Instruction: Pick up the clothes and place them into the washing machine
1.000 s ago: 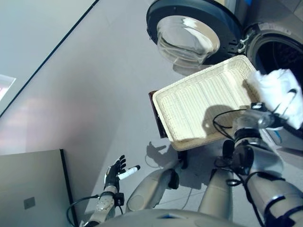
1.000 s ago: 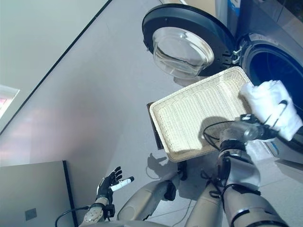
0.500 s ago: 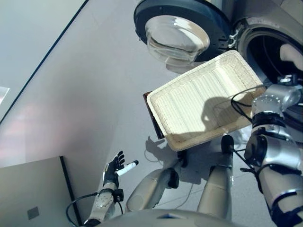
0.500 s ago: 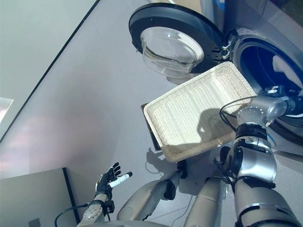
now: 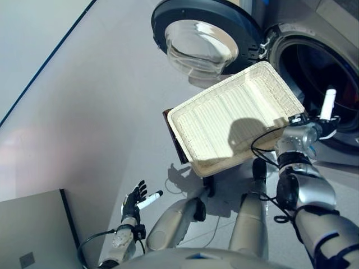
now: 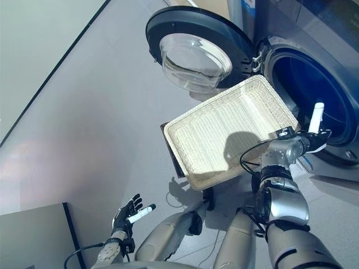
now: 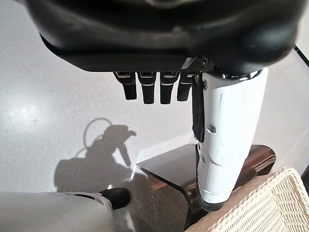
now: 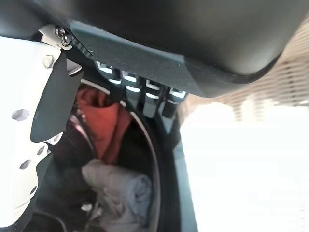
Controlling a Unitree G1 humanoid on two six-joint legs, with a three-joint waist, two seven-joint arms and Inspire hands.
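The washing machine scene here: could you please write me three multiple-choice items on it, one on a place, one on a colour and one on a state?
1. Where do the clothes lie?
A. in the wicker basket
B. inside the washing machine drum
C. on the floor by the left hand

2. What colour is the garment at the back of the drum?
A. orange-red
B. green
C. yellow

3. How is the washing machine door?
A. shut
B. taken off and lying in the basket
C. swung open

Answers:
1 B: the right wrist view shows cloth piled in the drum, while the wicker basket holds nothing.
2 A: an orange-red piece shows behind the pale bundle.
3 C: both eye views show it open beside the washing machine, with the right hand open at the mouth. The left hand is open low over the floor.
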